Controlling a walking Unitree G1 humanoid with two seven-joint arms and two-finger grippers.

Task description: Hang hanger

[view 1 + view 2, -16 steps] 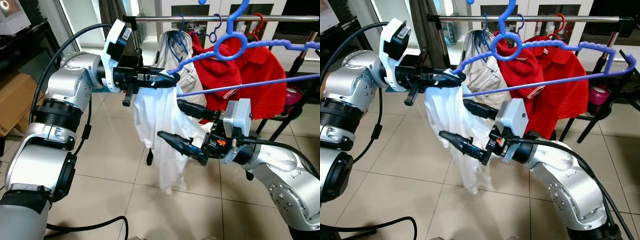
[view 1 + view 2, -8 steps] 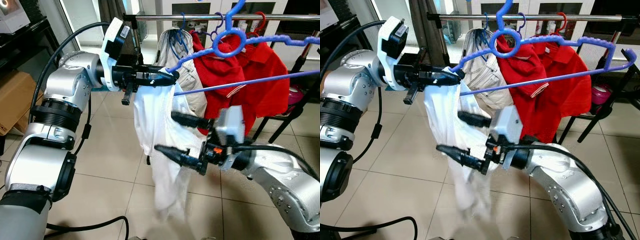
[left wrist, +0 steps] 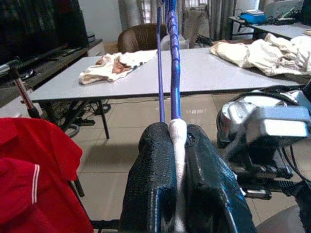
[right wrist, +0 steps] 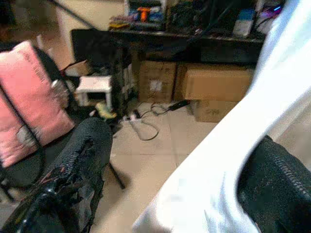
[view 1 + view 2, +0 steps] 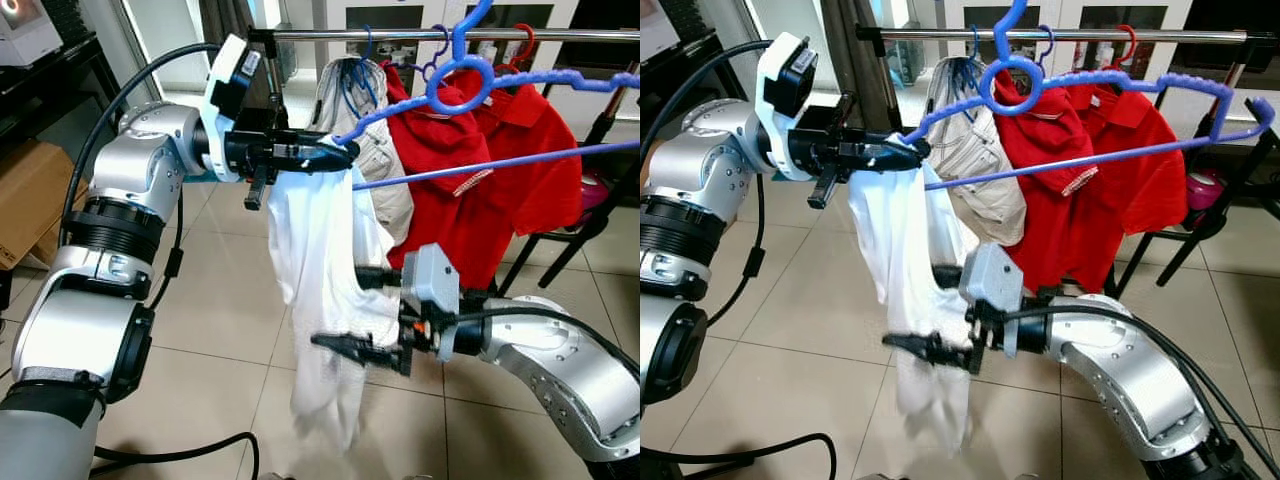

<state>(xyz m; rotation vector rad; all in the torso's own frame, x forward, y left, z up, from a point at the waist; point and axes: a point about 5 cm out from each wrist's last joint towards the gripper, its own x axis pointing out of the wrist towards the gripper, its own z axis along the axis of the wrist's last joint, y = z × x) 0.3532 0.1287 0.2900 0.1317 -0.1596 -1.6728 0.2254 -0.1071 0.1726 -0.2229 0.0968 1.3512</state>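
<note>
The left tool (image 5: 335,155) is clamped on one end of the blue hanger (image 5: 470,85) and the white garment (image 5: 325,290) draped there, held just before the rail (image 5: 450,36). The right tool (image 5: 355,312) straddles the cloth lower down, fingers apart. The hook is not yet over the rail, so hanging remains

Left pincer (image 5: 335,155) is raised at shoulder height with fingers clamped together; right pincer (image 5: 358,315) reaches forward lower, fingers spread.
</note>
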